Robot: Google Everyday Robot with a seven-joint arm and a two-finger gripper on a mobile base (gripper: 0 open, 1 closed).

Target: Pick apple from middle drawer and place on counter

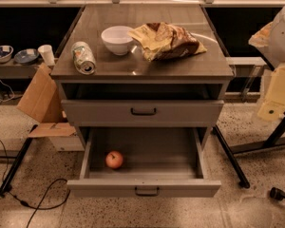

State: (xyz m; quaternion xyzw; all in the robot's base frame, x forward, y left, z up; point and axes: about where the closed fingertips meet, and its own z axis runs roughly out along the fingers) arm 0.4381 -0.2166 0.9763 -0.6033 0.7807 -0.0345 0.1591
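Note:
The apple (114,159) is small and red-orange. It lies on the floor of the middle drawer (142,186), near its left front corner. That drawer is pulled wide open, with its black bar handle at the front. The drawer one tier higher (142,111) is pushed in. The counter (142,68) is the smooth cabinet top. My arm shows as pale shapes at the right edge. My gripper (277,99) hangs there, right of the cabinet, well above and to the right of the apple, with nothing seen in it.
On the counter stand a white bowl (118,39), a tipped can (84,57) at the left and a crumpled chip bag (168,41) at the right. A cardboard box (42,99) leans left of the cabinet. Cables and black stand legs (230,158) lie on the floor.

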